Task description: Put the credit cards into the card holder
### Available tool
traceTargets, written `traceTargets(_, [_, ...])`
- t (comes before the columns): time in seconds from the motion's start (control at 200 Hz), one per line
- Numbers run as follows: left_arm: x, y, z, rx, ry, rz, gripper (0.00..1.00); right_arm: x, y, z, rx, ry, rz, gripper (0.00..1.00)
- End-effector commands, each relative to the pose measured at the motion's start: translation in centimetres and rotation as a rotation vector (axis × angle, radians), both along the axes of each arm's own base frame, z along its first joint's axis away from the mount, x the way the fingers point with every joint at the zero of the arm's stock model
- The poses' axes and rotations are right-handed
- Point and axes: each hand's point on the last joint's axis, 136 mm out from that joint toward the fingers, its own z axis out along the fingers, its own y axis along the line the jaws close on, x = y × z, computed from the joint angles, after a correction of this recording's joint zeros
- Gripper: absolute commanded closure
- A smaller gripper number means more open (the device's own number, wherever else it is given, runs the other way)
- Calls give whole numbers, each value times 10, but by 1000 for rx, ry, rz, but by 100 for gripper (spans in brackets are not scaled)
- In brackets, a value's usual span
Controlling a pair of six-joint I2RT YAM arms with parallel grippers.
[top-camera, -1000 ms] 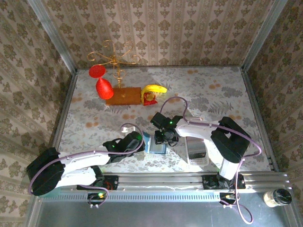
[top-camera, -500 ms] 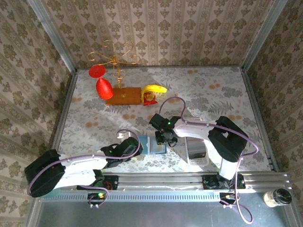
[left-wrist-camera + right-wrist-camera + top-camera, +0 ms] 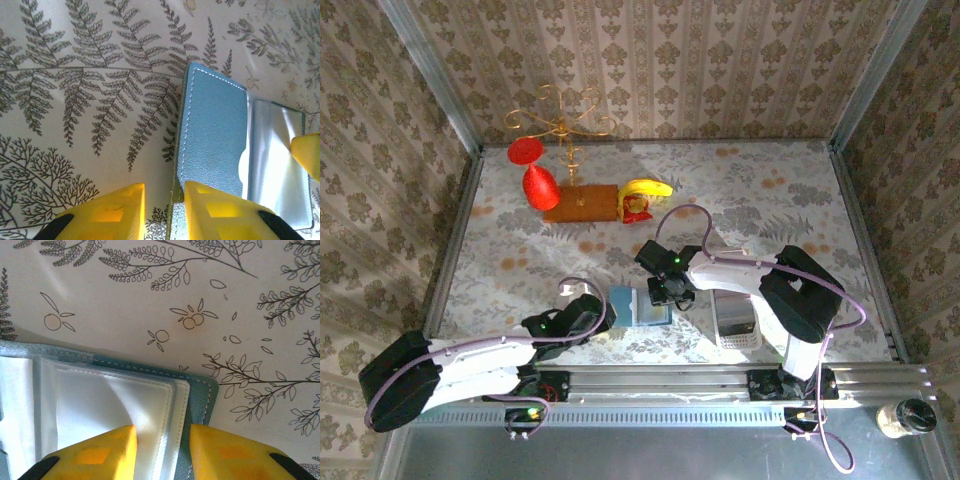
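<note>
Your left hand point(image 3: 164, 194) sits low on the tabletop point(image 3: 770, 200), near the front edge. Its yellow fingers point(image 3: 107, 215) are a little way apart. The left edge of the card holder point(image 3: 215, 135) pokes into the gap, but the fingers do not squeeze it. The blue card holder lies open between your two hands. Your right hand point(image 3: 162, 432) is on its right side. Those fingers are a little apart too, over the pale pockets point(image 3: 100, 405) inside, and they grip nothing. Just right of that hand lies a white tray point(image 3: 732, 310). The credit cards point(image 3: 738, 338) look like thin stripes at its near end.
</note>
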Motion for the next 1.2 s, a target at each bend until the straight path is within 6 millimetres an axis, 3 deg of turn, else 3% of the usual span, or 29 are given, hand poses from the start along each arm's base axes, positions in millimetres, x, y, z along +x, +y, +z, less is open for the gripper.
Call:
traceTargets(0.0, [-1,0,-5,16,12,-17,74,7,-5,20,-24,-48,6,65])
traceTargets(0.22, [-3,-2,-6,17,15,-34,75,8,8,52,43,-83,25,61])
traceTargets(0.39, [-3,-3,-5,12,12,-39,74,7,21,58,71,-81,56,60])
traceTargets(0.565, [-3,-3,-5,14,11,-42,74,4,30,47,70,-40,76,60])
traceTargets(0.835, [-3,-3,-5,15,9,-46,74,-2,27,19,18,25,67,61])
traceTargets(1.195, [-4,-7,-2,14,13,-70,78,-8,30,2,25,68,59,60])
